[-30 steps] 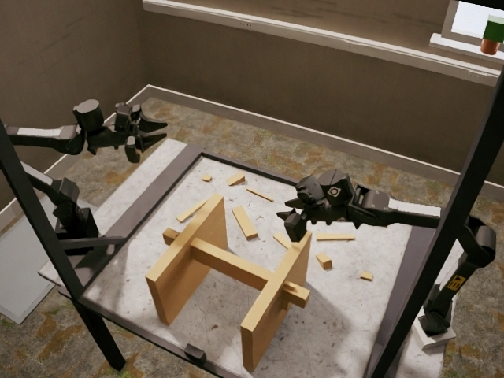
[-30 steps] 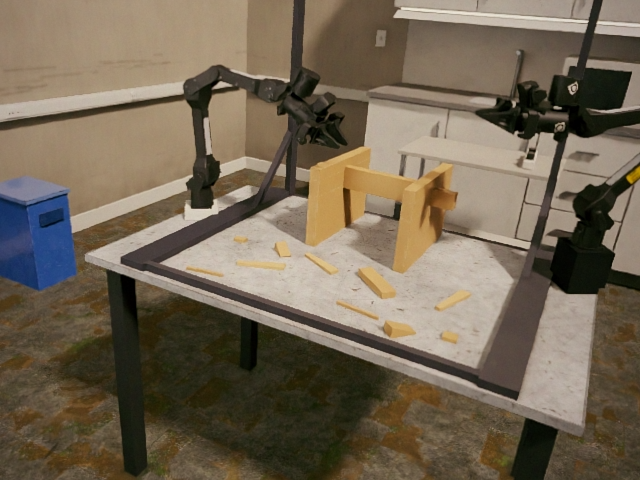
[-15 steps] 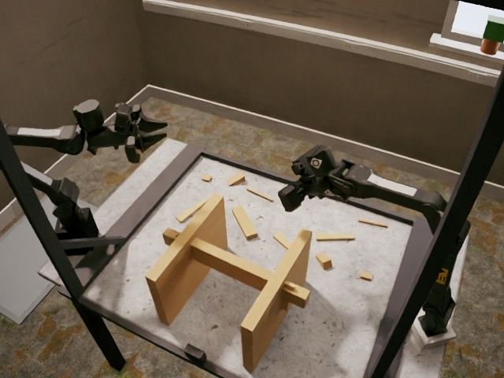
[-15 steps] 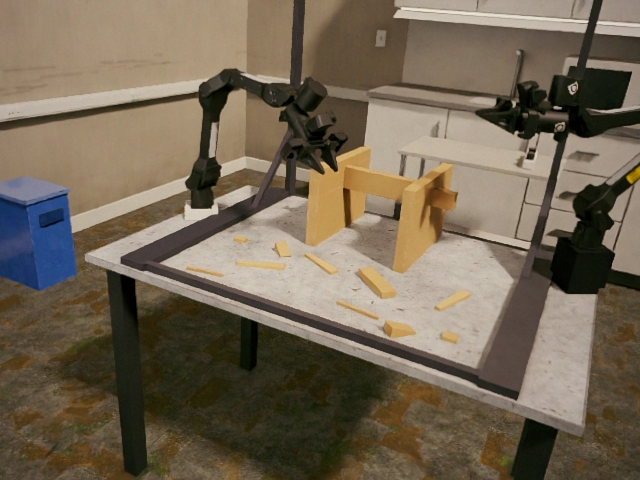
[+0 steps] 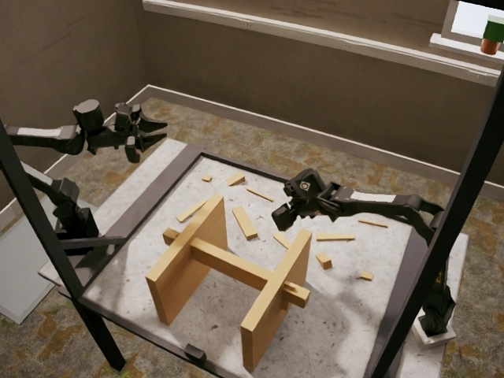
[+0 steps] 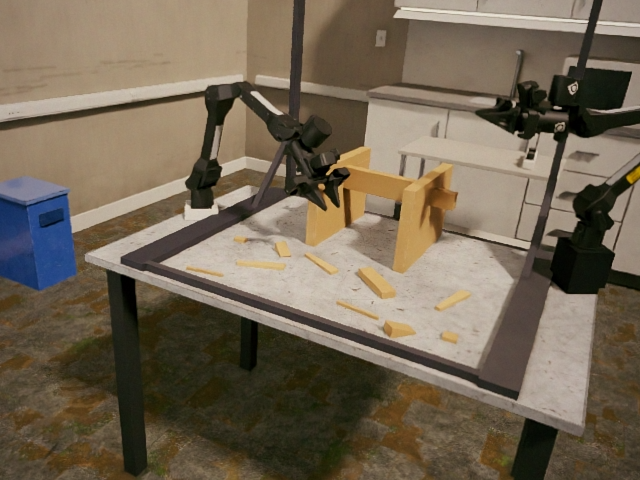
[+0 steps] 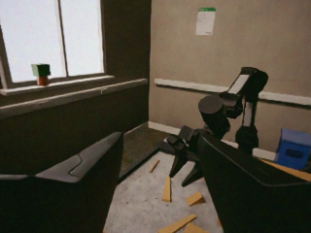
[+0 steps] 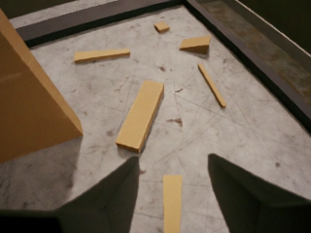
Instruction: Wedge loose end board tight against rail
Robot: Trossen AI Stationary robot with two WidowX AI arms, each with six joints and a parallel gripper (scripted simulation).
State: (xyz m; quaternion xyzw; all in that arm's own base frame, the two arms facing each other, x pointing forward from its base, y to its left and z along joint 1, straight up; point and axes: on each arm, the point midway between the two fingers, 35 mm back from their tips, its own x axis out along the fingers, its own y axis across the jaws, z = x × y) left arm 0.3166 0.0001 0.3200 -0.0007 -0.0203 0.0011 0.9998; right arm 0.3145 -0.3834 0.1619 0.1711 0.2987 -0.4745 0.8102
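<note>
The parted fingers of the right gripper [image 5: 315,209] [image 6: 329,205] [image 7: 179,181] [image 8: 173,160] are pointed downward, and one upright board [image 5: 266,325] [image 6: 318,227] is seen behind them. Beyond the fingers, this board is joined by a beam [image 5: 231,264] [image 6: 377,181] to a second upright board [image 5: 183,280] [image 6: 421,222] [image 8: 34,107]. Lower in view than the fingers, a thick block [image 5: 244,221] [image 6: 376,282] [image 8: 141,116] and a thin stick [image 5: 259,194] [image 6: 356,308] [image 8: 212,85] are laid on the table [image 5: 338,333] [image 6: 111,253] [image 7: 141,194] [image 8: 97,97].
</note>
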